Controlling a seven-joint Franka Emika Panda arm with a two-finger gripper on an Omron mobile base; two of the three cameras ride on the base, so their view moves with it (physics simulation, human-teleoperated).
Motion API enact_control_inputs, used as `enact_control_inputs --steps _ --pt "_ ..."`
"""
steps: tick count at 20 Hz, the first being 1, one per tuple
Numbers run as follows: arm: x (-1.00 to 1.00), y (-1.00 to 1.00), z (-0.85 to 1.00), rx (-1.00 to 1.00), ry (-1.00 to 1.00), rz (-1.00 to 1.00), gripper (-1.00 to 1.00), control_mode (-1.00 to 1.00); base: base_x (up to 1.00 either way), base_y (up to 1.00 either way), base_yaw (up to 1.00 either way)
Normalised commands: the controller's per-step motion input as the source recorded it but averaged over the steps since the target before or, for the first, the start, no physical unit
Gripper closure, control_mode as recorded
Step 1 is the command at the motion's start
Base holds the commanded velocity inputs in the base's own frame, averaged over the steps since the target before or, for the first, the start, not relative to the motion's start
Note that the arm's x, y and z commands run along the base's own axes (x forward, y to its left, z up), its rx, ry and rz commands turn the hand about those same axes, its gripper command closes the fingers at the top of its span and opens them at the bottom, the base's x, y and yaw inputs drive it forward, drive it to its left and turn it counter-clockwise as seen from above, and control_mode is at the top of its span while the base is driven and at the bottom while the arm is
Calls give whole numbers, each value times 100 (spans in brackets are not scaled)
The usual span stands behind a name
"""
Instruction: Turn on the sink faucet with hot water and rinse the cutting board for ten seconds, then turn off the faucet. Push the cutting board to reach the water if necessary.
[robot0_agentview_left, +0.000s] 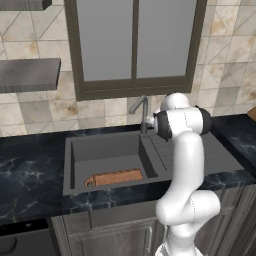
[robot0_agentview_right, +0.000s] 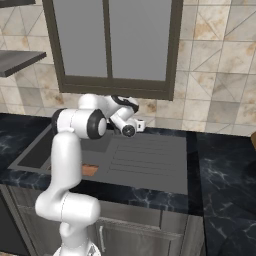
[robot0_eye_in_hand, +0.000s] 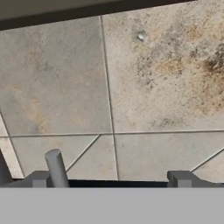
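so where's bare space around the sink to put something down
The ribbed drainboard, right of the basin, is bare, and so is the black marbled countertop left of the sink. The basin floor behind the cutting board is free too. It is crowded by the sink faucet, where the arm reaches in.

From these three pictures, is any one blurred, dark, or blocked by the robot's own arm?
Left base view: evenly lit, sharp; the arm covers the drainboard of the sink, while the cutting board stays clear. Right base view: the arm hides most of the basin and board. Hand view: close, soft-looking wall tiles; a grey lever stands beside the open pincer.
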Motion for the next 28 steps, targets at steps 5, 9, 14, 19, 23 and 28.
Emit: enact_control_inputs --steps 5,9,14,19,23,28 --pt "11 0 0 0 0 0 -100 -100 0 0 0" --pt "4 0 0 0 0 0 -100 -100 0 0 0" --pt "2 0 0 0 0 0 -100 -100 0 0 0" --pt "3 0 0 0 0 0 -100 -100 0 0 0" --pt "2 -5 0 0 0 0 -100 -100 0 0 0" --pt "0 -12 0 0 0 0 -100 -100 0 0 0"
